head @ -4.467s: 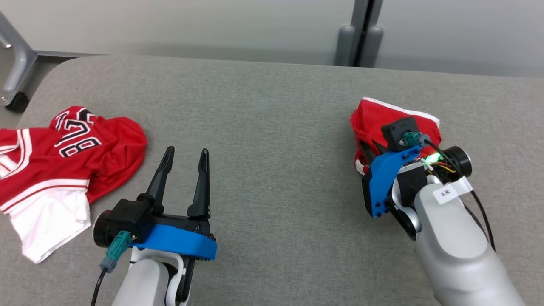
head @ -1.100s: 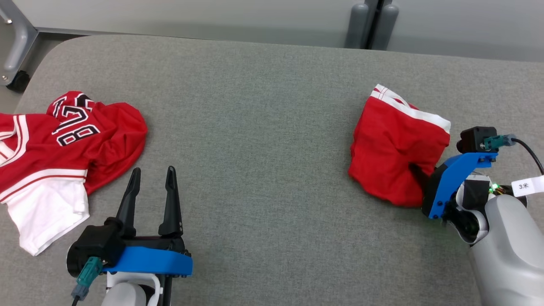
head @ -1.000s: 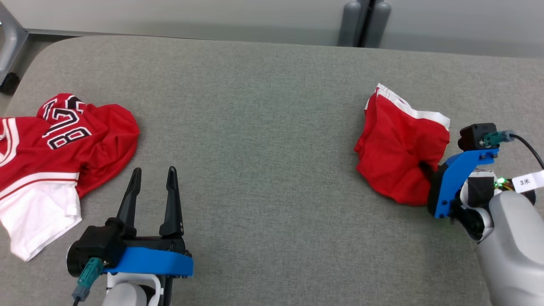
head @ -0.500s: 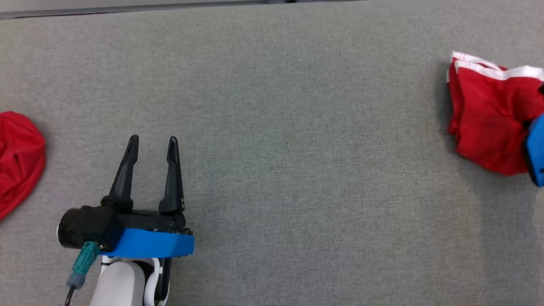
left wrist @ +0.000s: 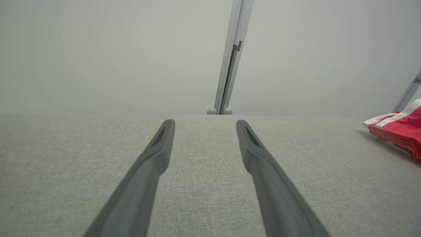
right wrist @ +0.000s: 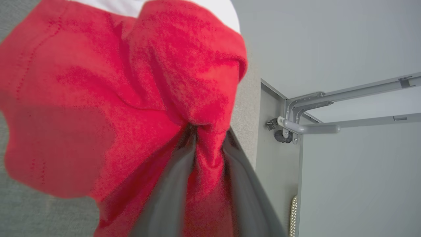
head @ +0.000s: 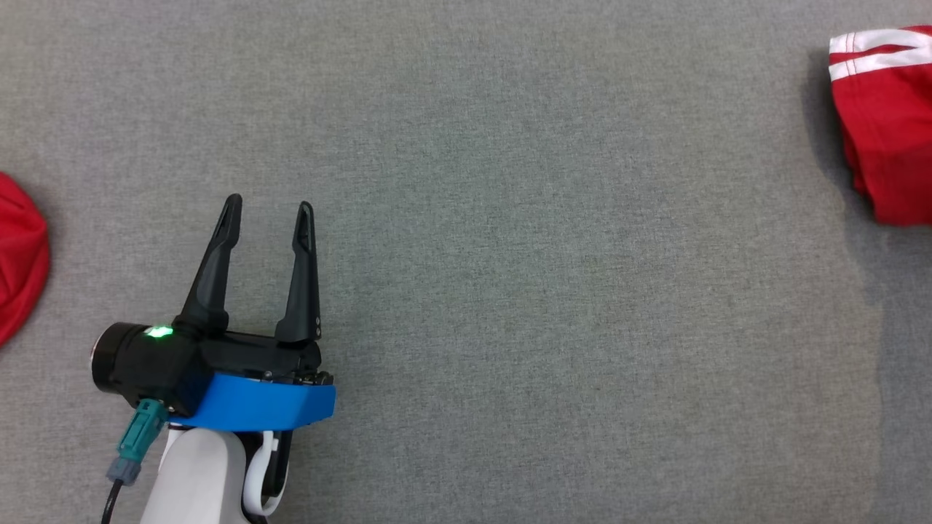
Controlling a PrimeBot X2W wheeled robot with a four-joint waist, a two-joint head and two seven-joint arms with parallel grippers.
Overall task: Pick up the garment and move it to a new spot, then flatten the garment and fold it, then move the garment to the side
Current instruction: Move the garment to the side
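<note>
- Garment (head: pixel 885 124) is lying folded at the far right of the grey table (head: pixel 510 218). It is looking light and limp, so it will likely sag when lifted; gripping the white-striped band seems safest.
- Right gripper (right wrist: pixel 209 131): jaws are standing narrow, pinching a red fold.
- Left gripper (head: pixel 268 205): jaws are gaping wide, holding nothing, well apart from the garment.

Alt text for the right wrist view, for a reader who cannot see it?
The right gripper pinches a bunched fold of the red garment, close to the camera. The grey table shows at lower left; a metal frame stands at right.
</note>
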